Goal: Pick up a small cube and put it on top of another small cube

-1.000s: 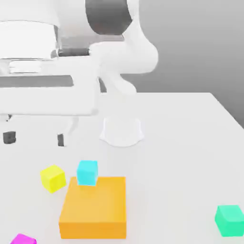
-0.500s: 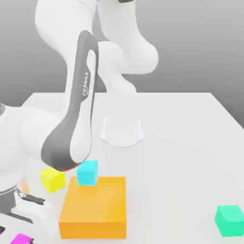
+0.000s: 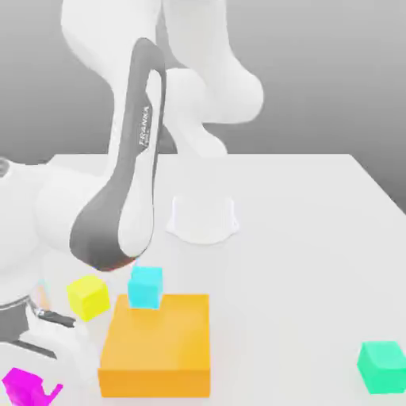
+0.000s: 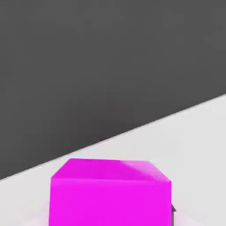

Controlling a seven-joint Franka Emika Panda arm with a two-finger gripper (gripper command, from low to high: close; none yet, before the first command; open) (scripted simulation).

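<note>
At the near edge, exterior view's left, I have the magenta cube (image 3: 24, 386) held in my gripper (image 4: 110, 207), its jaws closed on it. Next, the orange block (image 3: 158, 345) lies flat on the tabletop (image 3: 277, 277), the green cube (image 3: 382, 367) well apart to the exterior view's right. Farther back, I record the cyan cube (image 3: 146, 288) at the block's far edge and the yellow cube (image 3: 89, 297) just beside the block.

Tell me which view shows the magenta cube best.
The hand view: the magenta cube looms large there, two faces plain. The exterior view has it small, low at its left edge, by the arm's hand.
</note>
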